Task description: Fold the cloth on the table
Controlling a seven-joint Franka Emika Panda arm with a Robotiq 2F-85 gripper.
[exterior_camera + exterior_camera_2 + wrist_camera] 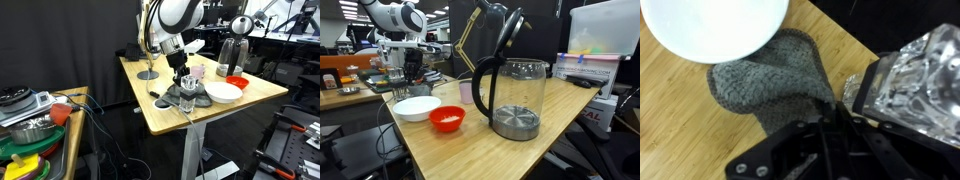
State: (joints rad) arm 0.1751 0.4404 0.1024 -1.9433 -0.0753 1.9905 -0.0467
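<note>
The grey cloth [768,80] lies bunched and doubled over on the light wood table [680,130], its far edge tucked under the white bowl [715,25]. In the wrist view my gripper [834,108] comes in from the bottom. Its black fingers stand almost together over the cloth's right edge, pinching the fabric there. In both exterior views the gripper [186,86] [412,70] hangs low over the table beside the white bowl [223,91] [417,107].
A faceted clear glass [915,80] stands right against the gripper. A red bowl [447,119], a pink cup [467,92] and a tall glass kettle [515,100] are on the table. A lower surface with pots and dishes [30,125] stands beside it.
</note>
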